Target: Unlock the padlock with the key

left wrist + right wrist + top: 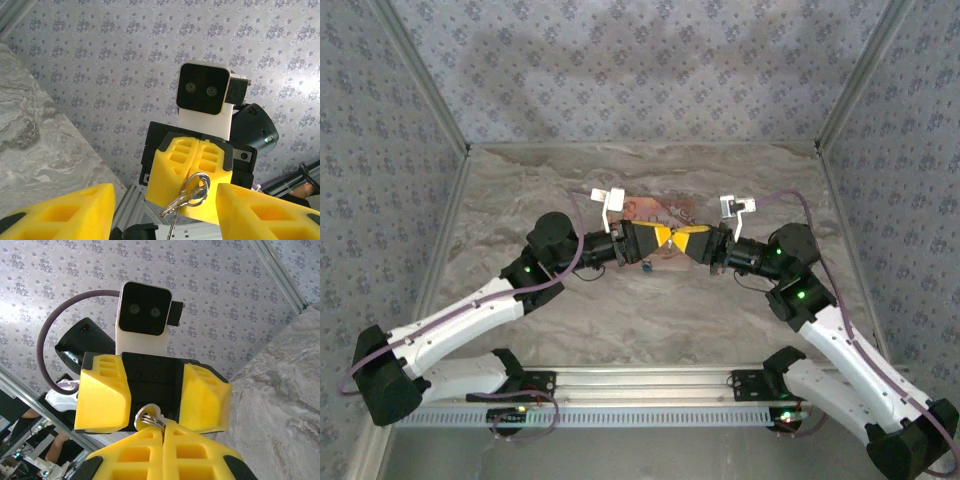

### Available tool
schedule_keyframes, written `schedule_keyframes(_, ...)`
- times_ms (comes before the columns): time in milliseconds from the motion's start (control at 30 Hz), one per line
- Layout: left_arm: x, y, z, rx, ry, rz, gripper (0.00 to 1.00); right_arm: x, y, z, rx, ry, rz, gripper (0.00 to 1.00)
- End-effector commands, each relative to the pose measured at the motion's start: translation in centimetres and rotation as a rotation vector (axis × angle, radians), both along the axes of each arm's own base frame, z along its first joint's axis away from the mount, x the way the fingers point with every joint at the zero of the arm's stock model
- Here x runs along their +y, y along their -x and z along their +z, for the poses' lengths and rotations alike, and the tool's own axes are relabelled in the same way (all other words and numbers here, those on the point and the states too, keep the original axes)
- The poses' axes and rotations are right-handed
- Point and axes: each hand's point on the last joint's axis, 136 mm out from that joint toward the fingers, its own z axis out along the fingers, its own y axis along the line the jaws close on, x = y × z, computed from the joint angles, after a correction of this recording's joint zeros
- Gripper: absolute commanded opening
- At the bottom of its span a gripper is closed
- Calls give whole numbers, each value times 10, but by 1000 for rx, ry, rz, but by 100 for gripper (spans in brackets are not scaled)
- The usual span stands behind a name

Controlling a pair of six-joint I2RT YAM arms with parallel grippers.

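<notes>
Meeting nose to nose, both arms hold level above the grey marbled bench (650, 320), with a small bunch of silver metal keys (192, 192) on a split ring between them. The right jaws are fully closed on that ring, their yellow ribbed foam pads (175, 165) pressed flat together, and the key blades dangle free below the ring, toward the bench. The left jaws are open wide enough to straddle the bunch and grip nothing. Their own yellow pads (102, 395) stand one on each side of the keys, apart from them as far as I can tell. My reading is a handover: the right side holds by the ring so the blades hang exposed, and the left side brackets the keys to close on one. A ring grip lets the keys swing, so there is a risk of catching two at once or taking a skewed hold. One pinkish-brown flat patch (655, 210) lies on the bench just beyond the keys, too blurred to name. Padlock whereabouts: cannot tell. The task looks early, with no key at a keyhole yet.
</notes>
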Motion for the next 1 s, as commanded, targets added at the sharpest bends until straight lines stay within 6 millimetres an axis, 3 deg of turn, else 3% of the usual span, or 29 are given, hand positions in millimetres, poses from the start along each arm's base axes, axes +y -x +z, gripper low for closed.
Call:
schedule_keyframes(0, 4, 12, 19, -39, 62, -36, 59, -3, 6, 14, -36, -35, 12, 0)
schedule_keyframes(333, 1, 16, 25, -46, 91, -68, 61, -1, 7, 14, -38, -43, 25, 0)
schedule_keyframes(733, 1, 17, 29, -50, 109, -78, 34, -3, 1, 3, -16, -31, 3, 0)
schedule_keyframes(800, 1, 18, 29, -51, 107, -77, 35, -4, 1, 3, -14, -34, 1, 0)
schedule_keyframes(867, 0, 15, 25, -43, 92, -69, 44, -4, 3, 8, -22, -47, 12, 0)
schedule_keyframes(967, -1, 15, 22, -35, 93, -76, 41, -5, 4, 13, -32, -46, 11, 0)
